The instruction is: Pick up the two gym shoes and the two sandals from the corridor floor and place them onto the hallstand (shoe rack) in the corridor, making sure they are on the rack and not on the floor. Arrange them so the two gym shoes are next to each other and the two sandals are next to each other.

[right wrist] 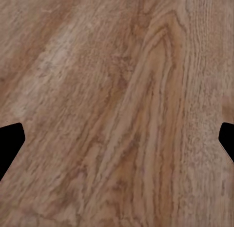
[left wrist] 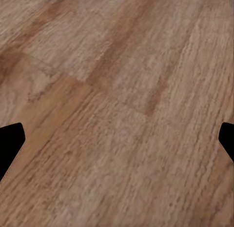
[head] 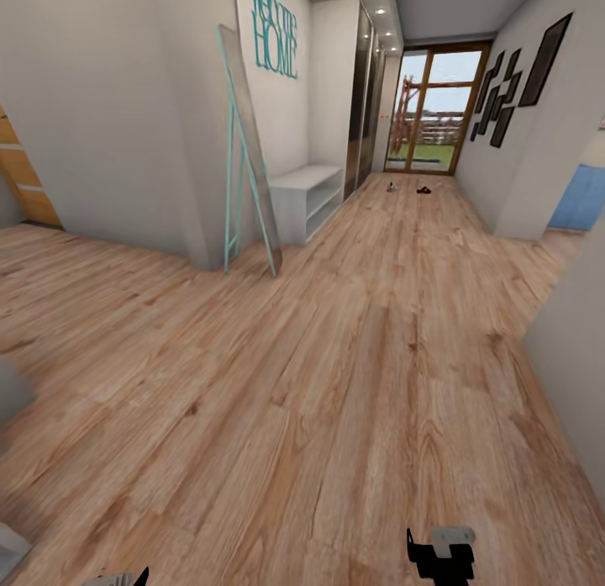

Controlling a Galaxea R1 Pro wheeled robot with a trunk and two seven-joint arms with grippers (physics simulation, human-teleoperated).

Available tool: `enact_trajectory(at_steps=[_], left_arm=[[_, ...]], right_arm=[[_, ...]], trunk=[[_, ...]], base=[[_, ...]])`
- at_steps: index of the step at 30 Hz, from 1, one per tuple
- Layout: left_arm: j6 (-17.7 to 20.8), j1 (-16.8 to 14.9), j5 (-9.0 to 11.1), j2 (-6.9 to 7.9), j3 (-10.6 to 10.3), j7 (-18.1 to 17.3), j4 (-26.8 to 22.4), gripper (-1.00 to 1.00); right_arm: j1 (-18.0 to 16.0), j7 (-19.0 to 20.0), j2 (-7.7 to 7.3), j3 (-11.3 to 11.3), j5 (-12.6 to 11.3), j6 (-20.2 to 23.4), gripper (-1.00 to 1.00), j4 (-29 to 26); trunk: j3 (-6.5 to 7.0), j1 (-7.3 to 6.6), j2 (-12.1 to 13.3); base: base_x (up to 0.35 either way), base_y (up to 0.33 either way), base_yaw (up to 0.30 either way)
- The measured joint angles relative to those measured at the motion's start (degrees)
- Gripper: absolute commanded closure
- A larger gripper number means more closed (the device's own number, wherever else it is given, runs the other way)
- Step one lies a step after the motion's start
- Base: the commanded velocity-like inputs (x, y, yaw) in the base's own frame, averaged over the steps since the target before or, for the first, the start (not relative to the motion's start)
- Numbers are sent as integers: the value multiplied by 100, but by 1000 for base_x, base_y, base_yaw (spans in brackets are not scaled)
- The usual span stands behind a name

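Far down the corridor floor (head: pixel 353 342), near the glass door, lie two small shapes. The pale one with a greenish tint (head: pixel 391 187) looks like a gym shoe, and the dark one (head: pixel 424 190) looks like a sandal; both are too small to tell more. The hallstand is in view: the white shelved bench at the left wall. My right gripper (head: pixel 439 559) sits low at the near edge of the head view, and the tip of my left gripper (head: pixel 122 578) peeks in at the near left. In the wrist views the left gripper (left wrist: pixel 117 144) and right gripper (right wrist: pixel 117 144) both hang open over bare planks, holding nothing.
A white two-shelf bench (head: pixel 307 191) under teal "Welcome HOME" lettering stands on the left wall. A tall teal-framed mirror (head: pixel 248 157) leans beside it. Dark wardrobes (head: pixel 363 107) follow, black picture frames (head: pixel 512 81) hang on the right wall, and a wall corner (head: pixel 571 351) juts in at near right.
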Motion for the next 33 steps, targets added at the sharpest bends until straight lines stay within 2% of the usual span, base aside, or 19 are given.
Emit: enact_trajectory(at_steps=[8, 19, 33], left_arm=[[0, 0, 0, 0, 0, 0, 0, -100], [0, 0, 0, 0, 0, 0, 2, -100], [0, 0, 0, -1, 0, 0, 7, -100]], right_arm=[[0, -7, 1, 0, 0, 0, -100, -7], [0, -15, 1, -4, 0, 0, -100, -9], [0, -17, 2, 0, 0, -1, -100, -4]], trunk=[[0, 0, 0], [0, 0, 0], [0, 0, 0]], base=[[337, 0, -17], [337, 0, -142], [337, 0, -12]])
